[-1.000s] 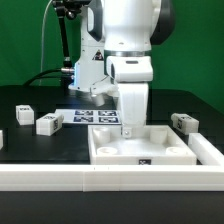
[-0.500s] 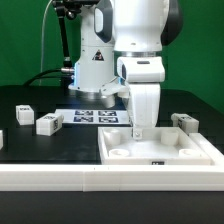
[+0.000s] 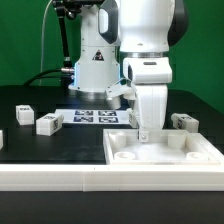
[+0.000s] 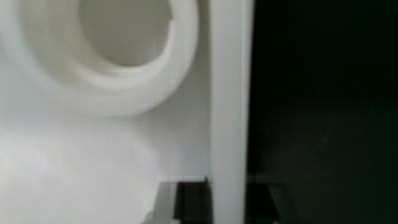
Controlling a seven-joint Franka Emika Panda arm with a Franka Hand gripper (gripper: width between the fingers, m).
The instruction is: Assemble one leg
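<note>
My gripper (image 3: 145, 133) is shut on the far rim of the wide white square panel (image 3: 190, 152), which lies flat at the front of the table. In the wrist view the gripper (image 4: 228, 204) has its dark fingers (image 4: 192, 205) on either side of the panel's upright rim (image 4: 228, 100), next to a round corner socket (image 4: 125, 50). Two small white tagged legs (image 3: 22, 114) (image 3: 48, 123) lie on the black table at the exterior view's left. A third leg (image 3: 183, 122) lies just behind the panel at the right.
The marker board (image 3: 95, 116) lies flat behind the gripper, in front of the arm's base. A long white rail (image 3: 50, 178) runs along the table's front edge, touching the panel's near side.
The gripper has moved toward the exterior view's right, and the white panel has slid with it along the front rail. The legs have not moved.
</note>
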